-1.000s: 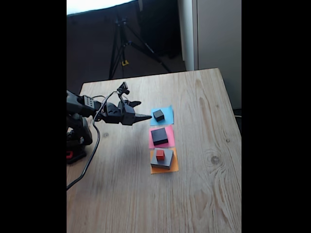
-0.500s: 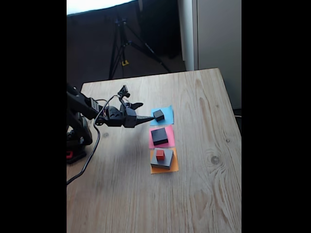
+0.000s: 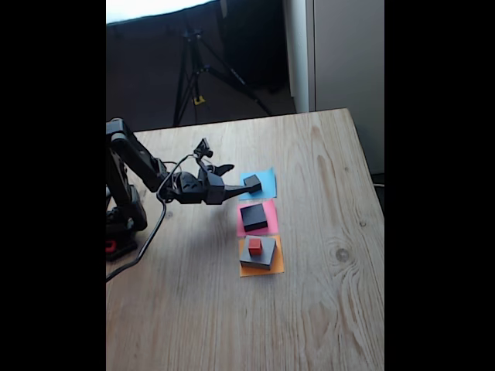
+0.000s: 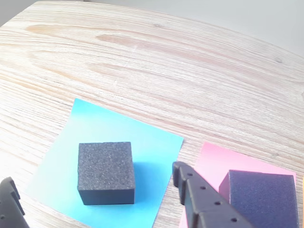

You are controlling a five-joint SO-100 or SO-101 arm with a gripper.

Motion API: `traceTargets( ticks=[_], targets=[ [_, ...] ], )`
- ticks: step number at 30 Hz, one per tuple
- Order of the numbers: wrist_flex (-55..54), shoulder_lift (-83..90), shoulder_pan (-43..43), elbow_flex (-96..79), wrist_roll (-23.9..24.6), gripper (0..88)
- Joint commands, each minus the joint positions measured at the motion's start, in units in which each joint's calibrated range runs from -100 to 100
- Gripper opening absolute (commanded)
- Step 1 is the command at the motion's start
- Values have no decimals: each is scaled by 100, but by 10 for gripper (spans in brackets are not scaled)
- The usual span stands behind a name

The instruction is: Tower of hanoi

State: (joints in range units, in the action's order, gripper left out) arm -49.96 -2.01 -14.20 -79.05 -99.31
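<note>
A: Item one, the paper squares and what sits on each?

B: Fixed view. Blue paper square [image 3: 261, 184], farthest of the three: holds the small dark block [image 3: 252, 182]. Pink paper square [image 3: 258, 218], middle: holds the medium black block [image 3: 254, 216]. Orange paper square [image 3: 262, 260], nearest: holds the large grey block [image 3: 260, 252] with the tiny red cube [image 3: 254, 246] on top of it.

A: The hand?

B: Hand [image 3: 244, 185] reaches in from the left, low over the worktop [image 3: 325, 294], fingers spread apart. In the wrist view the small dark block [image 4: 105, 172] stands between the two fingertips [image 4: 187, 183], a gap showing on both sides; nothing is clamped.

A: Edges and room?

B: The three squares run in a near-to-far row, the pink and orange ones edge to edge. The medium black block [image 4: 261, 199] lies just right of the right finger in the wrist view. Bare wood opens to the right of the row, on the near side of it and far beyond the blue square. The arm base [image 3: 122, 224] stands at the worktop's left edge, a cable [image 3: 147, 239] trailing beside it.
</note>
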Motion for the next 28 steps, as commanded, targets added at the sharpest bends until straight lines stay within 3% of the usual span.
traceTargets(
  ticks=[1,28],
  targets=[
    [-285,-155,-139,214,-69,411],
    [-900,-1813,-448,1196,-69,404]
  ],
)
